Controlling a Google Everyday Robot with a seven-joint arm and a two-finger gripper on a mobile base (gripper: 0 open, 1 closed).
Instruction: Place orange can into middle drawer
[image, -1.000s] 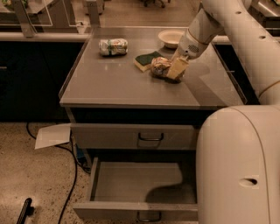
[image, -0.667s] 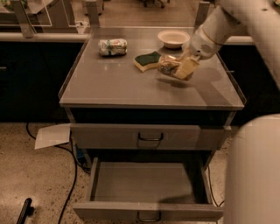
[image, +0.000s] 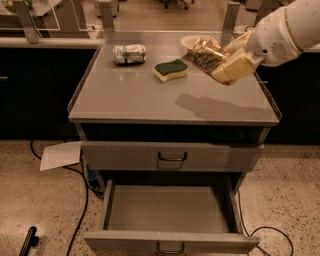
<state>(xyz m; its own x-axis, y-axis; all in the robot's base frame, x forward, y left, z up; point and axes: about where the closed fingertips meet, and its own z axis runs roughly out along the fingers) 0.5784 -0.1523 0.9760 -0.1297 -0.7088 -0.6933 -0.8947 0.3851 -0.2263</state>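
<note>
My gripper (image: 227, 62) is shut on the orange can (image: 206, 52) and holds it tilted in the air above the right side of the countertop (image: 150, 97), just right of the sponge. The can is shiny orange-gold with brownish print. The middle drawer (image: 170, 207) stands pulled open below, its grey floor bare, with a dark loop handle on its front. The can is well above and behind the drawer.
A green and yellow sponge (image: 170, 69) lies mid-counter. A whitish can with green markings (image: 129, 53) lies on its side at back left. A white bowl (image: 192, 41) sits at the back behind the held can. The shut upper drawer (image: 172, 157) has a handle. A paper sheet (image: 60, 155) and cables lie on the floor.
My gripper has lifted the orange can off the countertop beside the sponge and raised it. The arm's large white body no longer blocks the right side.
</note>
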